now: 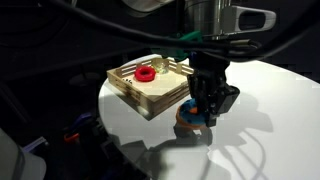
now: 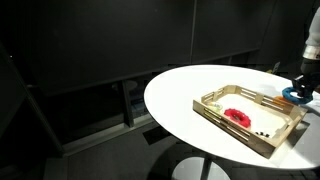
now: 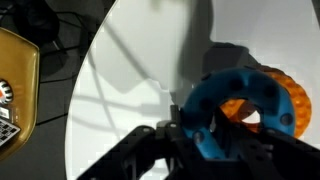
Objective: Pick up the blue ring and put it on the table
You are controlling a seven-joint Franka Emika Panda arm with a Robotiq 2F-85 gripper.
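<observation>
The blue ring (image 3: 222,112) sits between my gripper's fingers (image 3: 205,135), which are opening. It hangs just above the orange ring (image 3: 288,100), which lies on the white table (image 3: 130,80). In both exterior views the gripper (image 1: 205,108) (image 2: 302,86) is low over the table beside the wooden tray, with the blue ring (image 1: 197,119) (image 2: 296,96) at its tips. The orange ring (image 1: 183,127) shows partly below it. Whether the two rings touch is not clear.
The shallow wooden tray (image 1: 150,98) (image 2: 250,130) (image 3: 15,70) stands on the table (image 1: 255,130) (image 2: 190,85) right next to the gripper. A red ring (image 1: 146,72) (image 2: 238,116) lies in it. The table's round edge is near; the surroundings are dark, with cables.
</observation>
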